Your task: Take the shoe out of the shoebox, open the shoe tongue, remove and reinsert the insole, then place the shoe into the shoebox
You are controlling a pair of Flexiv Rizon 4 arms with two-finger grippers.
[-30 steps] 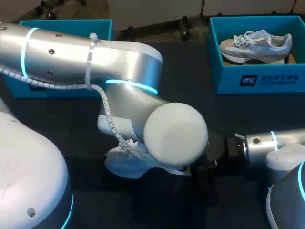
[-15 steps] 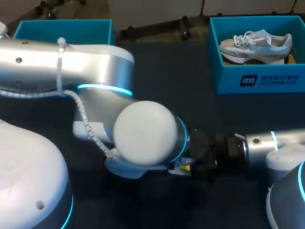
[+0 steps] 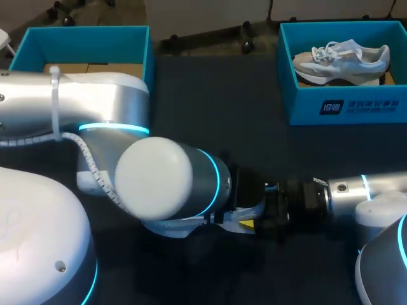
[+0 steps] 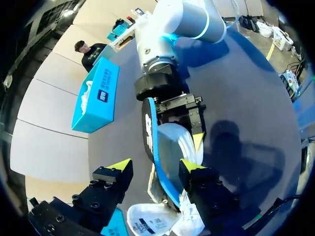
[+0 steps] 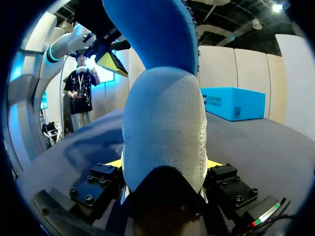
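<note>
One blue shoebox [image 3: 82, 44] sits at the head view's upper left, partly behind my left arm [image 3: 114, 127], which bends across the lower left and hides most of the white shoe [image 3: 184, 227]. The left gripper [image 4: 155, 165] stands spread either side of the blue insole [image 4: 156, 152] rising from the shoe, not pinching it. Upper right, another shoebox [image 3: 343, 108] holds a second shoe [image 3: 343, 56]. Entering level from the lower right, the right gripper [image 5: 165, 163] pinches the white shoe's sides.

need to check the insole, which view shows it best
Left wrist view: the blue insole shows almost whole, rising from the shoe. Right wrist view shows only one end; head view: hidden by my left arm.
</note>
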